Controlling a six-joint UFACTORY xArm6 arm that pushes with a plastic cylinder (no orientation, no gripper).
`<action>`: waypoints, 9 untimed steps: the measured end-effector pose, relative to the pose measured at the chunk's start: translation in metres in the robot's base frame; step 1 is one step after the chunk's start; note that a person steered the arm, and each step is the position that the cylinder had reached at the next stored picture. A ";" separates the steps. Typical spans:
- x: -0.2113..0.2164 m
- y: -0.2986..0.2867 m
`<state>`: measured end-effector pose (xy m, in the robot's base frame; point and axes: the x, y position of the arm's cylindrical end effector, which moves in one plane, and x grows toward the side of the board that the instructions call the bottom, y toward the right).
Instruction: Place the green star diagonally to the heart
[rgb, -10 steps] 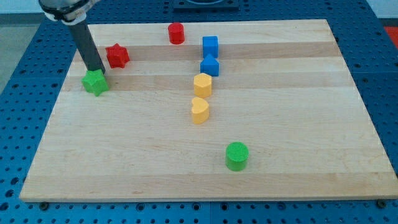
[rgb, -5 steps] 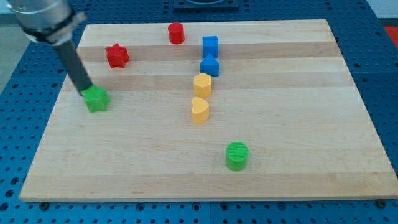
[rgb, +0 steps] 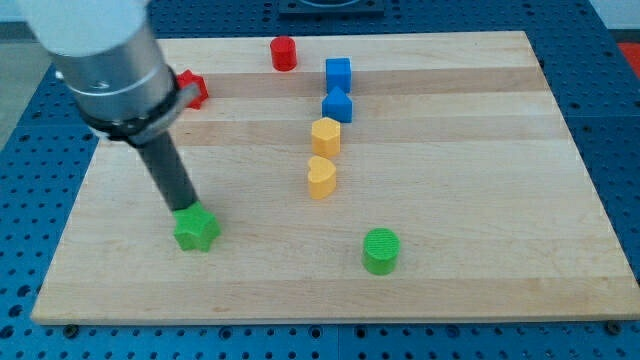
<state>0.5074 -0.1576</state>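
Now my tip (rgb: 186, 211) touches green star (rgb: 197, 229).

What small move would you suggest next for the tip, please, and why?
Probably nudge the green star a little farther toward the view's right. My tip sits at the star's upper-left edge, and the star lies well left of and below the yellow heart, so diagonal but still far.

No text, label, brand, number or sign can be read anywhere

Near the far edge: red cylinder (rgb: 283, 53), two blue blocks (rgb: 338, 73) (rgb: 337, 105), red star (rgb: 193, 88); yellow hexagon (rgb: 325, 135) mid-board; green cylinder (rgb: 380, 250) toward the near edge.
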 end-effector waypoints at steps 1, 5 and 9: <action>0.028 -0.037; 0.003 0.029; 0.037 0.067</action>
<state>0.5447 -0.0907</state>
